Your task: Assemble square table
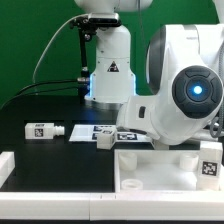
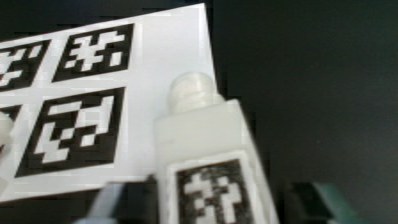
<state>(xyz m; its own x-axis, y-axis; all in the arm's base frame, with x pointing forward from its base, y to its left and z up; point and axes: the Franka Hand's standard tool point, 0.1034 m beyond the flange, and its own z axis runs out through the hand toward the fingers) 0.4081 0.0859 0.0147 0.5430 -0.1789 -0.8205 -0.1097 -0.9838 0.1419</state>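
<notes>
Green backdrop (image 1: 30,30) behind, matte black tabletop (image 1: 25,108) in front; thin black cable (image 1: 45,60) draped across the green

White leg (image 2: 210,150) bearing a black-and-white tag; white marker board (image 2: 151,60) with black pixel-patterned tags; black table (image 2: 320,80); white top (image 1: 165,172).

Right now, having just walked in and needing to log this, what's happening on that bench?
The robot arm's gripper straddles one white tagged leg lying by the marker board. Whether the fingers grip it yet is unclear. Another leg lies loose on the black table, and the square top sits apart, one leg fitted.
</notes>
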